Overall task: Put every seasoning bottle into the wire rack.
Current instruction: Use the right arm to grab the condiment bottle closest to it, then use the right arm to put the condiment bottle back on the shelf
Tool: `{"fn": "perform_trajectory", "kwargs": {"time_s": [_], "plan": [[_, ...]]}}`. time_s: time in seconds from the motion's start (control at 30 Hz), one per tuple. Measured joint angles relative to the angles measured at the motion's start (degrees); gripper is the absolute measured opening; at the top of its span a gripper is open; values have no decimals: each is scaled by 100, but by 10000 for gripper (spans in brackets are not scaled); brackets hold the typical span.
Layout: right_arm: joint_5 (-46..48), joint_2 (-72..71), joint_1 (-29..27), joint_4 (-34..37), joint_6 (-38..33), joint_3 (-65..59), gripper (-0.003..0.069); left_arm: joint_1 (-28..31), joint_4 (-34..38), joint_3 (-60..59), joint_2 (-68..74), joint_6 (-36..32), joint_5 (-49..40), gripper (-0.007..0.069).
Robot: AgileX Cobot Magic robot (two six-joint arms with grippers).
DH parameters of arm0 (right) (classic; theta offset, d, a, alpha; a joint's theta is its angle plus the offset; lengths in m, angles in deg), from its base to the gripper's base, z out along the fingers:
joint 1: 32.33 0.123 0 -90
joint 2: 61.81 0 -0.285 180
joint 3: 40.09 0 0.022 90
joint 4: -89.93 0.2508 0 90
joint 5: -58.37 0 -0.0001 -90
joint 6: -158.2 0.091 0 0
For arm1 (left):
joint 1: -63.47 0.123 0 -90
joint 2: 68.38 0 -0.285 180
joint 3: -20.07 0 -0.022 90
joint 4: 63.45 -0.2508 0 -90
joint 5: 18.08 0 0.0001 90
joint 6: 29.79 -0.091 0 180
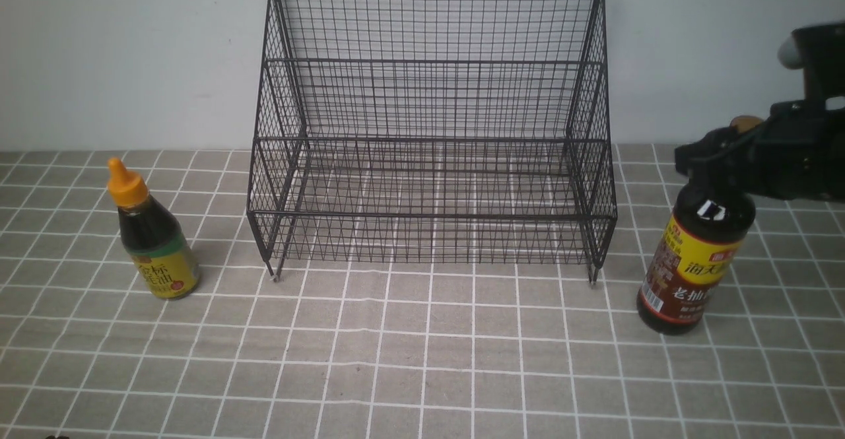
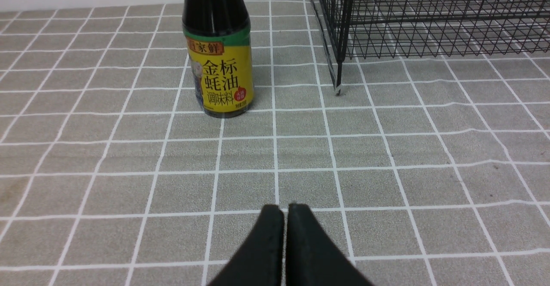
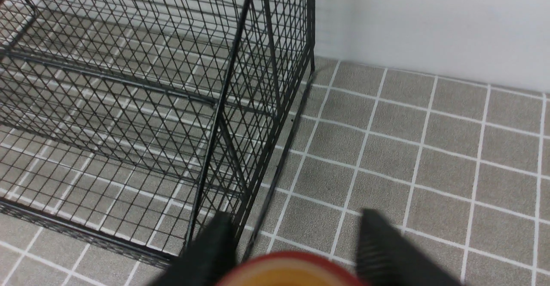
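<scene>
Right gripper (image 1: 716, 162) straddled the neck of the tall bottle (image 1: 693, 261) near the desk's right edge, likely to lift it into the wire rack (image 1: 432, 61) by the back edge. Whether its fingers pressed was unclear.

- This looks like a robot test bench dressed as a kitchen counter.
- A grey woven cloth printed with a white square grid (image 1: 422, 360) covers the whole surface from near to far.
- A plain white wall (image 1: 132, 43) closes the far side.
- The goods are kitchen ones:
  - a black wire-mesh stepped rack (image 1: 429, 61) in the far middle
  - a short dark sauce bottle with orange nozzle cap (image 1: 155, 241) on the left
  - a tall dark sauce bottle with yellow-red label (image 1: 693, 261) on the right
- A black robot arm (image 1: 792, 155) reaches in from the right edge.
</scene>
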Motion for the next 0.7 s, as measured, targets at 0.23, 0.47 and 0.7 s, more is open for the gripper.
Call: {"fn": "perform_trajectory", "kwargs": {"time_s": [0.23,0.47,0.7], "plan": [[392,-401,2,-274,-193,80,273,0,0,0,0,0,0,-7],[1086,-836,7,-261,-261,1661,272,0,0,0,0,0,0,-7],[1766,-265,36,565,-448,3229,272,0,0,0,0,0,0,-7]]}}
